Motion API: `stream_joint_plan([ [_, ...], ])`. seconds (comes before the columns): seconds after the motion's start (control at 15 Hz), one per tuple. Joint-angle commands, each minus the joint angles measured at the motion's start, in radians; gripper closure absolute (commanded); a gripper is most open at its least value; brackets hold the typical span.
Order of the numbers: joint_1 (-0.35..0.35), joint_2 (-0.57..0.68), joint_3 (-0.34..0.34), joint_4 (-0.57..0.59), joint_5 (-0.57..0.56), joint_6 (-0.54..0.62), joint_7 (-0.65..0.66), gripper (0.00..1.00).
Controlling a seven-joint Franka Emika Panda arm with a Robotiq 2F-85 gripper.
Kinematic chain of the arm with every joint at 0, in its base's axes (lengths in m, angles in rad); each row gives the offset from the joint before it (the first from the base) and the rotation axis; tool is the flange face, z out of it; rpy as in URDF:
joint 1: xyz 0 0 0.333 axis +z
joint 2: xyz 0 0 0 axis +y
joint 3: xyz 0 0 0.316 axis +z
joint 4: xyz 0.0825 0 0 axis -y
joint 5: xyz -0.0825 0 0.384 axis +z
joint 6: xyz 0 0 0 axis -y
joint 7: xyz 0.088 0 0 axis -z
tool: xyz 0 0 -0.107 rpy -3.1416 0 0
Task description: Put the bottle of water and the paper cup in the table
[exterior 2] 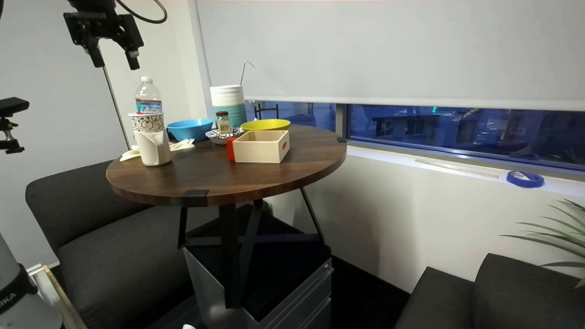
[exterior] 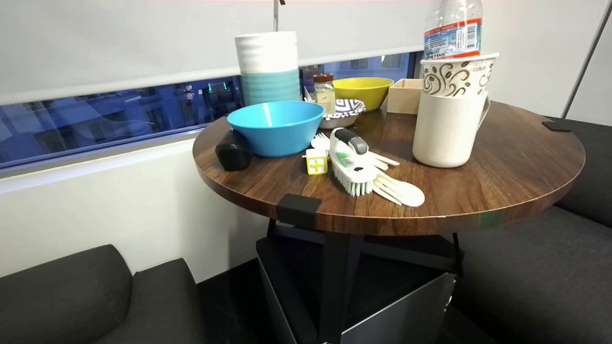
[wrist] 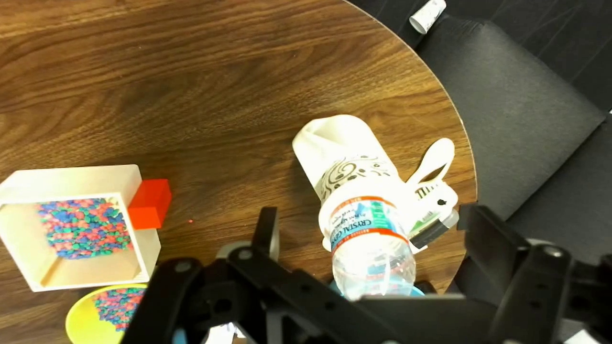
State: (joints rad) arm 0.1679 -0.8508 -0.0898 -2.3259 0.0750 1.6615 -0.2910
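The clear bottle of water (exterior: 453,40) stands upright inside the paper cup (exterior: 454,79), which has a dark swirly pattern. The cup sits in the mouth of the cream jug (exterior: 444,134) on the round brown table (exterior: 521,162). The same stack of bottle (exterior 2: 148,99), cup (exterior 2: 148,122) and jug (exterior 2: 154,147) shows in an exterior view. My gripper (exterior 2: 115,66) is open and empty, above and slightly to one side of the bottle cap there. In the wrist view the bottle (wrist: 368,227) appears between the open fingers (wrist: 375,215); its cap is hidden behind the gripper.
A scrub brush (exterior: 351,165) and plastic cutlery (exterior: 404,191) lie beside the jug. A blue bowl (exterior: 277,129), a yellow bowl (exterior 2: 265,124), a spice jar (exterior: 324,95), a tall white-teal container (exterior: 268,67), a wooden box (exterior 2: 258,151) and a red block (wrist: 150,203) are on the table.
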Motion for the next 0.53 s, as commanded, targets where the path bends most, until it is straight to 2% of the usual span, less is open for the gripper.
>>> stream_joint_plan([
  [0.0,0.003,-0.023,0.005,-0.037,0.065,0.075,-0.002,0.0],
  [0.2,0.025,-0.004,0.034,-0.058,0.172,0.208,0.026,0.0],
  [0.47,0.03,0.01,0.081,-0.089,0.205,0.295,0.053,0.0],
])
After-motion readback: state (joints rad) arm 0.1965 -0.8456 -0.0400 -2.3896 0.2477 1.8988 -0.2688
